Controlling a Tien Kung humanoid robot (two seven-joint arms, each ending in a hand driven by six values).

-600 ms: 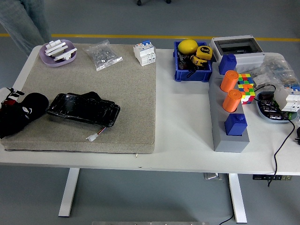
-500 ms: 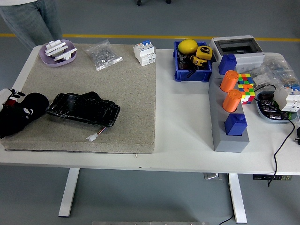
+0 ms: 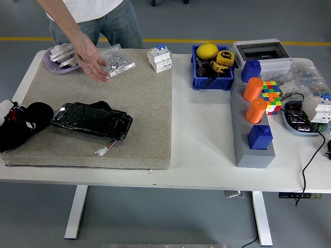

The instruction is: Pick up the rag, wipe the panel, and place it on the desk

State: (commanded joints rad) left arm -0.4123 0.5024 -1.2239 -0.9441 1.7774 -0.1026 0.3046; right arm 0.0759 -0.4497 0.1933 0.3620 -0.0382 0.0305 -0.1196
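The black rag (image 3: pixel 31 114) lies bunched at the left edge of the counter (image 3: pixel 201 139), on the grey mat (image 3: pixel 139 103), touching the left end of the glossy black panel (image 3: pixel 92 120). The panel lies flat on the mat toward the near left corner, a small white connector (image 3: pixel 102 150) on a wire just beside its near edge. The robot's left hand (image 3: pixel 11 129) rests at the counter's left edge against the rag; whether its fingers grip the cloth cannot be told.

At the far left corner a person's hand (image 3: pixel 92 61), fingers loosely spread, reaches over the mat between a purple dish (image 3: pixel 61 57) and a clear bag of small parts (image 3: pixel 116 61), touching the bag.
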